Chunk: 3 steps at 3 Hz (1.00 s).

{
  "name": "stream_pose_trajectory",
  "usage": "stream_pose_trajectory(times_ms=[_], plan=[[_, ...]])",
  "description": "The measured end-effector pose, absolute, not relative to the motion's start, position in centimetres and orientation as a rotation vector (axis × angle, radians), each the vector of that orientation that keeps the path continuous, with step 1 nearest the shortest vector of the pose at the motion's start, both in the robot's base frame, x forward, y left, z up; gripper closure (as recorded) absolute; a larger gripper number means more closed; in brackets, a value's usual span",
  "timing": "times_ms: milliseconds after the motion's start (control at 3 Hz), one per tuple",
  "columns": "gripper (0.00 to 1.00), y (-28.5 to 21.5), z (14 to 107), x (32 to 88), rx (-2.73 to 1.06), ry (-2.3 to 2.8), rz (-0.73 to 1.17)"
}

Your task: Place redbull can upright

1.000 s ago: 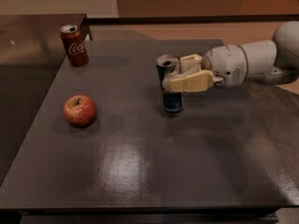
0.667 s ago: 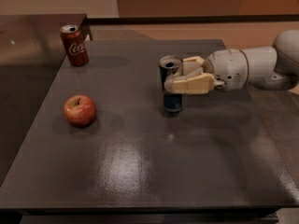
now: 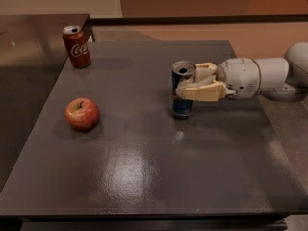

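The redbull can [image 3: 183,105], slim, blue and silver with an open silver top, stands upright on the dark table [image 3: 144,167], right of its middle. My gripper [image 3: 192,83] reaches in from the right on a white arm [image 3: 255,78]. Its beige fingers [image 3: 204,91] straddle the can's upper half, one in front and one behind, closed against it. The can's base rests on the table or just above it.
A red Coca-Cola can [image 3: 76,47] stands upright at the table's far left corner. A red apple [image 3: 83,114] lies at the left middle. A lower dark surface [image 3: 24,57] adjoins the table on the left.
The gripper and the redbull can have shifted slightly to the right and down. The Coca-Cola can and the apple have not moved.
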<state>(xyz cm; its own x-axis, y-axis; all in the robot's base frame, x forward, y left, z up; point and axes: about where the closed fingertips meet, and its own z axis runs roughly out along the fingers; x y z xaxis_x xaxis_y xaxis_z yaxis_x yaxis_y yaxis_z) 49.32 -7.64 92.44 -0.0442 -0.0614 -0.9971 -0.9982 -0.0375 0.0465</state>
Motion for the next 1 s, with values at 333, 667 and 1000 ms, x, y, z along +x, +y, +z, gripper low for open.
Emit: stream_pose_trajectory(times_ms=[333,667,1000], plan=[[0.82,-8.04,91.83,49.32,-1.256,1.228,1.225],[0.59,-8.36,91.29,49.48,-1.251,1.22,1.218],[0.35,-8.12,91.36,49.46,-1.254,1.217,1.221]])
